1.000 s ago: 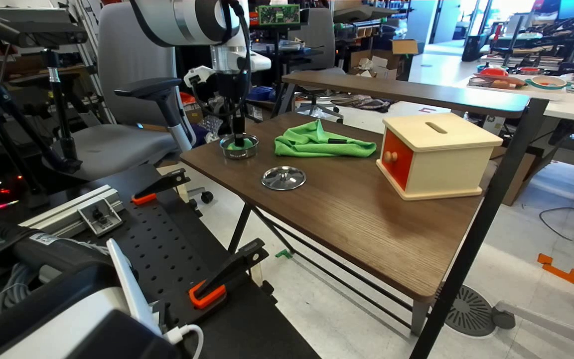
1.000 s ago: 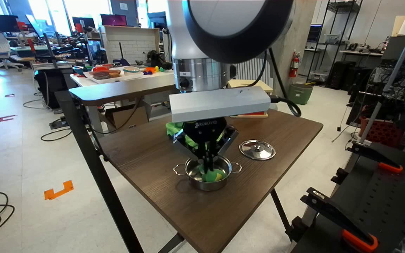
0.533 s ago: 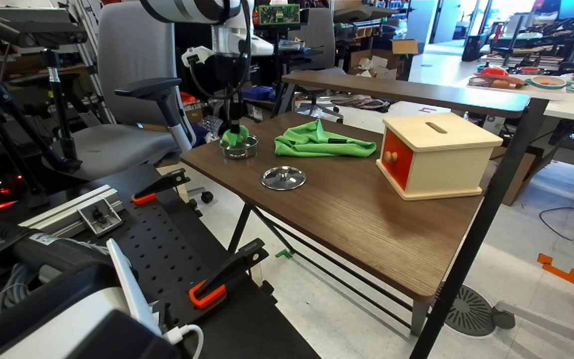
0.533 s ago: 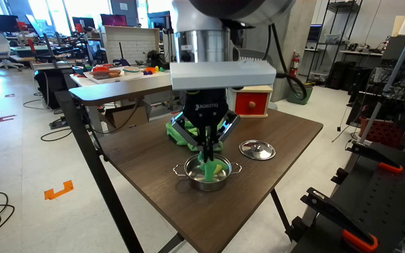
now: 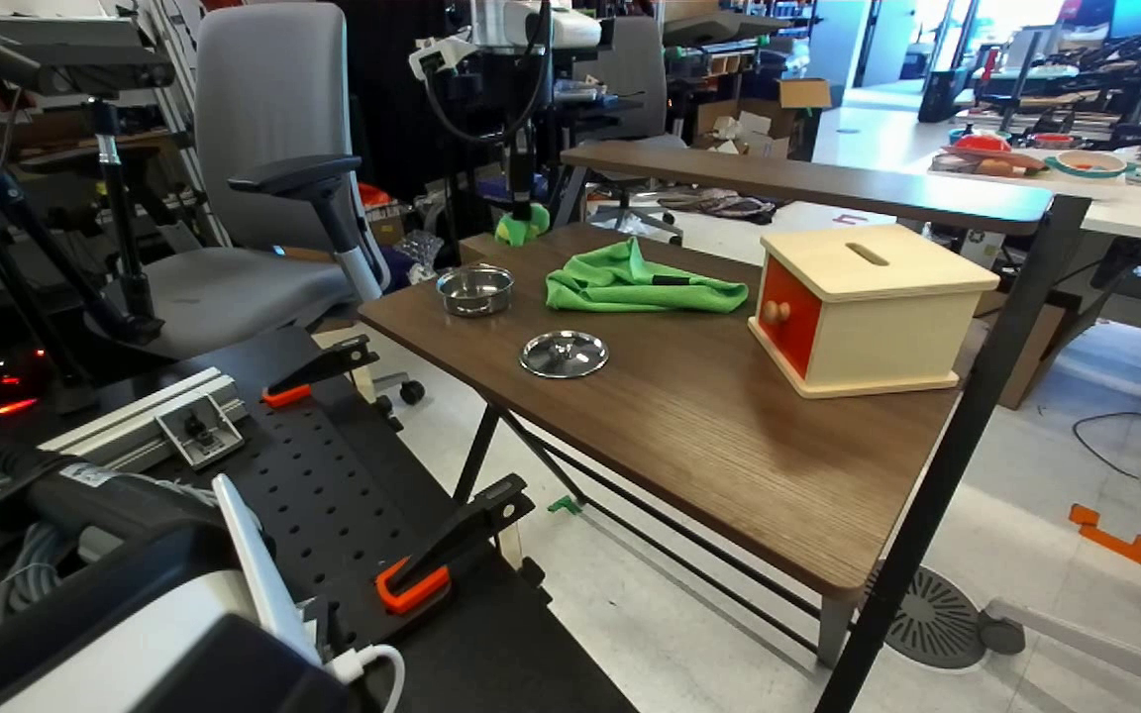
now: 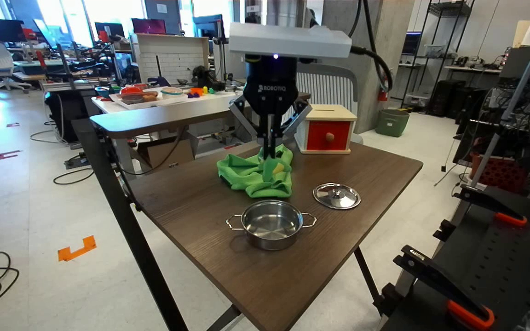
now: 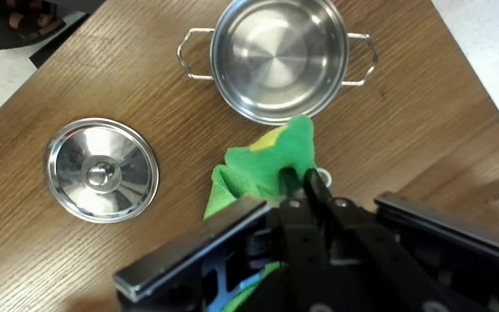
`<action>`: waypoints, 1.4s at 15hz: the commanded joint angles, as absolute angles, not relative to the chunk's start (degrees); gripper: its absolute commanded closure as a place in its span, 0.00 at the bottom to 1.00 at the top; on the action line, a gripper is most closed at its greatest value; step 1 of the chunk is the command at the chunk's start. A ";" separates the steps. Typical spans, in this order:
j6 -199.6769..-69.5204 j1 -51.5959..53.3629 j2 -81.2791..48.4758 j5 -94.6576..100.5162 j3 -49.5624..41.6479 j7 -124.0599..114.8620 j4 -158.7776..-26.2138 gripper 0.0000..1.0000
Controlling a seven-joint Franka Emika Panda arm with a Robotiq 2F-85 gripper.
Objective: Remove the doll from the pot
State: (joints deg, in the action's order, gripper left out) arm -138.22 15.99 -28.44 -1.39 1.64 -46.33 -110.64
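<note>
The doll, a green soft toy with a yellow patch, hangs from my gripper [image 6: 269, 151] in an exterior view [image 6: 274, 171]. It also shows in an exterior view [image 5: 523, 226] and in the wrist view [image 7: 271, 156]. The fingers are closed on it, nearly together, and a small white ring shows beside them. The pot [image 6: 272, 241] is round, silver, with two wire handles. It stands upright on the table and its inside is bare in the wrist view [image 7: 275, 60]. My gripper holds the doll in the air, apart from the pot and beyond it towards the green cloth.
A crumpled bright green cloth [image 5: 630, 282] lies on the brown table [image 5: 729, 446], below and behind the doll in an exterior view [image 6: 246, 177]. A flat silver lid [image 7: 102, 171] lies near the pot. A wooden box [image 5: 878, 307] with a red front stands farther along. A raised shelf [image 5: 808, 183] runs along one side.
The doll was inside the pot with my gripper on it. My gripper has lifted it out and carried it up and away from the pot, towards the cloth. The pot has not moved.
</note>
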 commanded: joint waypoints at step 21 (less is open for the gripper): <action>-132.98 18.83 -42.32 -2.71 2.12 -50.16 -91.78 0.31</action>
